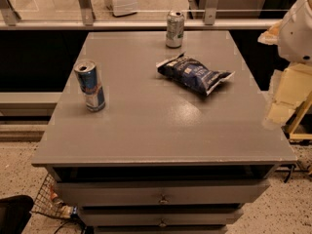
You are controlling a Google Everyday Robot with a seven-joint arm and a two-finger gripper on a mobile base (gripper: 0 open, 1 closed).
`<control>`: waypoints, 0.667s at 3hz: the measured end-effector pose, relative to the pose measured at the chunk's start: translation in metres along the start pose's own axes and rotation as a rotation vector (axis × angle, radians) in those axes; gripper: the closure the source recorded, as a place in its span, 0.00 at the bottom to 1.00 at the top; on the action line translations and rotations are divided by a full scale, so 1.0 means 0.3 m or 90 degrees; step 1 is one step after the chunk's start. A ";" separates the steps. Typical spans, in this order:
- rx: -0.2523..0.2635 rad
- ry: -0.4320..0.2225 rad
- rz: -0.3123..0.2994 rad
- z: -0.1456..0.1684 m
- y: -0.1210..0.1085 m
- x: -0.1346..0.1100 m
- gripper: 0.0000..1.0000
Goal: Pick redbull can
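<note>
End effector at R edge, far from redbull can.

- Redbull can: blue and silver panels, red mark on the side, silver top.
- Shorter can: silver with green markings.
- Chip bag: dark blue with pale speckled print and white sealed ends.
- Table: uniform matte grey; drawer fronts are the same grey with small metallic knobs.
- Gripper, at the right edge of the view beside the table's right side: pale cream-yellow, below a white arm housing.
- Floor: beige with dark speckles.
</note>
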State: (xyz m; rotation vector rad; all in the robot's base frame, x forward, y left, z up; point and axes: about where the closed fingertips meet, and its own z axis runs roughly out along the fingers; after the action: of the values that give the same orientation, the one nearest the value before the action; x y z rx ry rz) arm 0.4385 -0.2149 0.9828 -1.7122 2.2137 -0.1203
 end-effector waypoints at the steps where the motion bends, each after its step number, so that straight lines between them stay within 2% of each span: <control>1: 0.000 0.000 0.000 0.000 0.000 0.000 0.00; 2: 0.005 -0.051 0.001 0.036 0.001 -0.042 0.00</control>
State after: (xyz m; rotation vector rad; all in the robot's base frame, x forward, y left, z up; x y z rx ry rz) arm 0.4442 -0.2012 0.9753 -1.6808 2.1553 -0.0590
